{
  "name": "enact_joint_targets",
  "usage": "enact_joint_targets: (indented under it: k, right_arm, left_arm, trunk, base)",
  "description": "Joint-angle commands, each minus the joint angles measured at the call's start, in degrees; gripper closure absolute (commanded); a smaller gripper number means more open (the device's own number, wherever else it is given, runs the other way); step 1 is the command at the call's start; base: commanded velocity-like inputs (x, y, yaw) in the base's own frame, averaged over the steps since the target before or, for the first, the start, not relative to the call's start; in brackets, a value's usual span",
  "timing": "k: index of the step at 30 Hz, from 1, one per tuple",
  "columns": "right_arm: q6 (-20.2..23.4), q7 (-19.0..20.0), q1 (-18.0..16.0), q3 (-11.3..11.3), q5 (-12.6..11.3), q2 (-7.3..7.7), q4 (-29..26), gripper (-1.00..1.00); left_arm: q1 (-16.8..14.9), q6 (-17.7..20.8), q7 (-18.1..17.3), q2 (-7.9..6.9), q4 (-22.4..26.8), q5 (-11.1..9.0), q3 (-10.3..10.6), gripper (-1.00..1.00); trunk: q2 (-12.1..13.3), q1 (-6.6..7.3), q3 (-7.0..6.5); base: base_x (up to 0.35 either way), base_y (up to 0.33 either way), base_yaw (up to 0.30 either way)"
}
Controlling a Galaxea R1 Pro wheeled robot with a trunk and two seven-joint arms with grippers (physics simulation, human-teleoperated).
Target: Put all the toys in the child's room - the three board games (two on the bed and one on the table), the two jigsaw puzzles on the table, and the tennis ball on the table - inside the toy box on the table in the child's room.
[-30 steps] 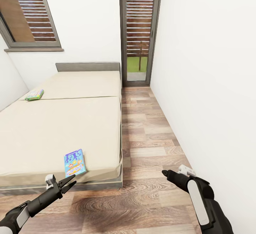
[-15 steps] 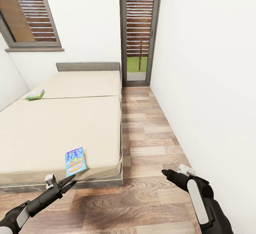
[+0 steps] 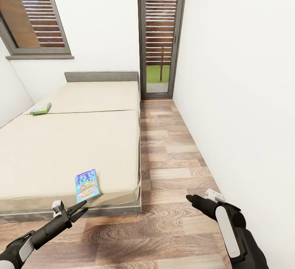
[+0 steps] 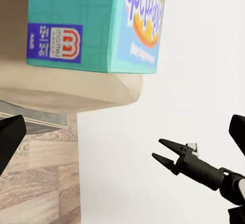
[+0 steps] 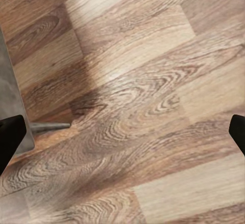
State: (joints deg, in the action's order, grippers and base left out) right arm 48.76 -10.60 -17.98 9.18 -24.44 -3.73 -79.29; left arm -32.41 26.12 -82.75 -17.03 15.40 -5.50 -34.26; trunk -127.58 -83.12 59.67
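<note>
- The left gripper [image 3: 82, 208] has its fingers spread apart, holding nothing, low by the foot of the bed [image 3: 73, 146].
- The right gripper [image 3: 189, 198] hangs over the wood floor [image 3: 172, 236]; its tips are spread wide apart.
- A blue board game [image 3: 86, 185] lies flat near the bed's corner, just past the left fingers.
- A green board game [image 3: 40, 108] lies far up the bed by the wall.

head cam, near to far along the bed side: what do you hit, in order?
Left gripper → blue board game at the bed's near corner → second board game by the far left edge → grey headboard → window.
</note>
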Motion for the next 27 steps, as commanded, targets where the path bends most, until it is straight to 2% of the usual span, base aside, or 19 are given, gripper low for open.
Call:
enact_joint_targets:
  k: [1,27]
  right_arm:
    - [0.20,-0.47,-0.04,0.07,-0.61,-0.04,0.06,-1.00]
    - [0.20,-0.55,-0.04,0.05,-0.52,-0.08,1.23,-1.00]
  left_arm:
    - [-0.02,0.60,-0.18,-0.02,-0.02,-0.20,0.03,-1.00]
    - [0.02,0.68,-1.97,-0.10,-0.02,-0.21,-0.18,-1.00]
  trunk:
    - [-0.02,0.01,0.05]
    - [-0.02,0.01,0.05]
  base:
    - [0.000,0.000,0.000]
    - [0.023,0.001,0.000]
